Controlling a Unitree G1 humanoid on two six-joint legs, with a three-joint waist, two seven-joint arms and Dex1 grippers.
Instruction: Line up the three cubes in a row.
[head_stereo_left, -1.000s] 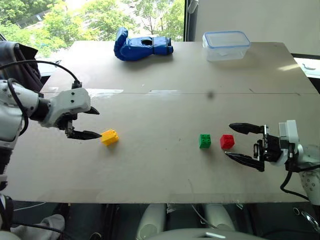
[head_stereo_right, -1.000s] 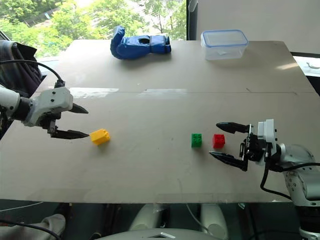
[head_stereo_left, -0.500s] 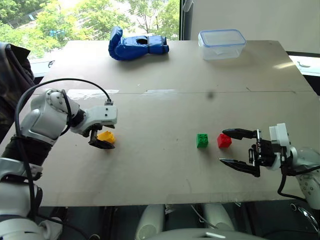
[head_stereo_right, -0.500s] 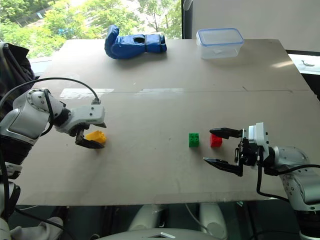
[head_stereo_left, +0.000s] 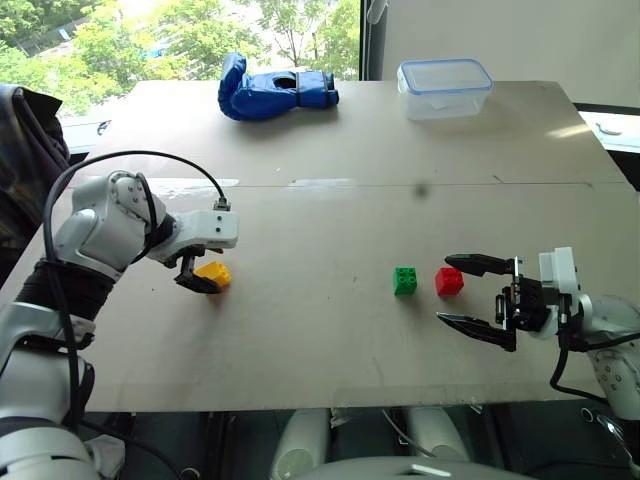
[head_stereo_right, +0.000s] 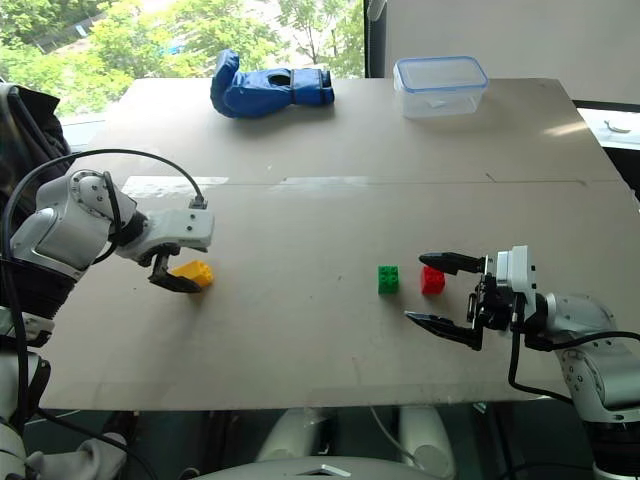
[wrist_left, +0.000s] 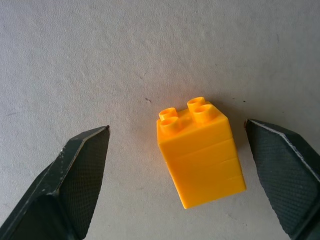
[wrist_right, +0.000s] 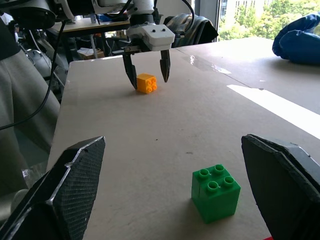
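A yellow cube (head_stereo_left: 213, 273) lies on the left of the table, and the left wrist view shows it (wrist_left: 200, 150) lying between my fingers without touching either. My left gripper (head_stereo_left: 201, 279) points steeply down over it, open. The green cube (head_stereo_left: 405, 280) and the red cube (head_stereo_left: 449, 281) sit close together right of centre. My right gripper (head_stereo_left: 446, 291) lies level, pointing left, open, its tips either side of the red cube and clear of it. In the right wrist view the green cube (wrist_right: 215, 192) is just ahead, with the yellow cube (wrist_right: 147, 83) farther off.
A blue glove (head_stereo_left: 275, 92) and a clear box with a blue-rimmed lid (head_stereo_left: 443, 88) rest at the far edge of the beige table (head_stereo_left: 320, 340). A dark jacket (head_stereo_left: 20, 150) hangs off the table's left side. Open tabletop separates the yellow cube from the green one.
My left gripper has swung from beside the yellow cube to point down over it, fingers either side. The head view shifted slightly. The right gripper moved slightly, and the cubes kept still.
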